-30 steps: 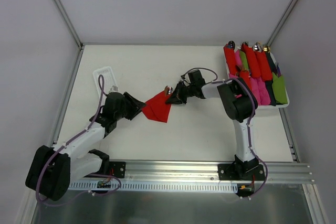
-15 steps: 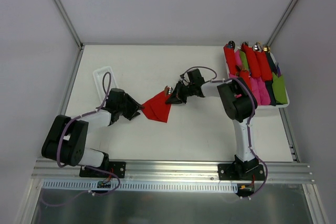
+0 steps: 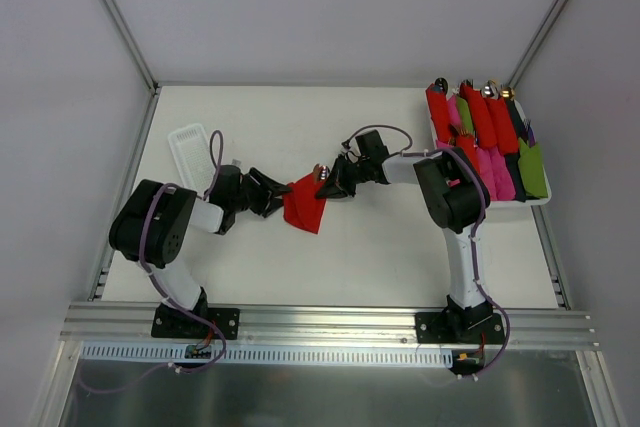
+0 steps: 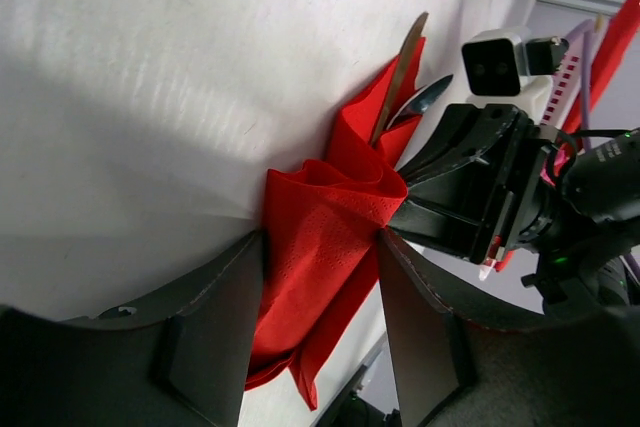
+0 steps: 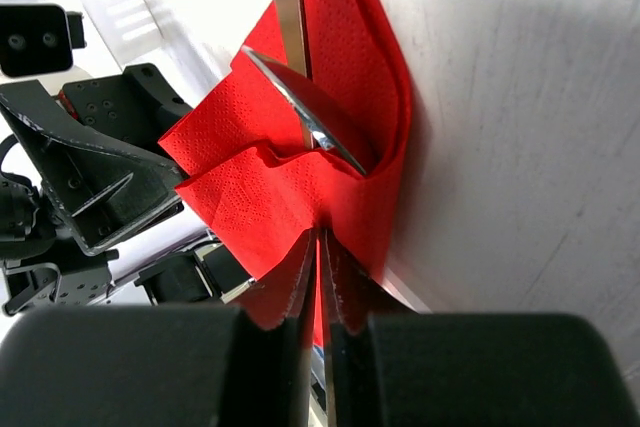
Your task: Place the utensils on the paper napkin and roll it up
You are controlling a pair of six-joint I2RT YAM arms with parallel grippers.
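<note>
The red paper napkin [image 3: 305, 205] lies bunched mid-table between both grippers. Silvery utensils lie inside its fold; a spoon head [image 3: 322, 171] pokes out at its far end. In the right wrist view the spoon head [image 5: 300, 107] and a flat metal piece [image 5: 287, 7] sit in the napkin's [image 5: 260, 197] crease. My right gripper [image 5: 318, 237] [image 3: 330, 184] is shut on the napkin's edge. My left gripper [image 4: 320, 237] [image 3: 272, 194] is open, its fingers on either side of the folded napkin [image 4: 330, 197]. Utensil tips [image 4: 400, 72] stick out beyond.
A white tray [image 3: 500, 204] at the right edge holds several red, pink and green rolled bundles [image 3: 480, 117] with metal tips. An empty white tray [image 3: 190, 145] lies at the left. The enclosure walls close off the far and side edges.
My left gripper has moved right, pushing the napkin's left corner in, so the napkin is narrower and more bunched. The left arm has folded in. The right gripper has stayed put.
</note>
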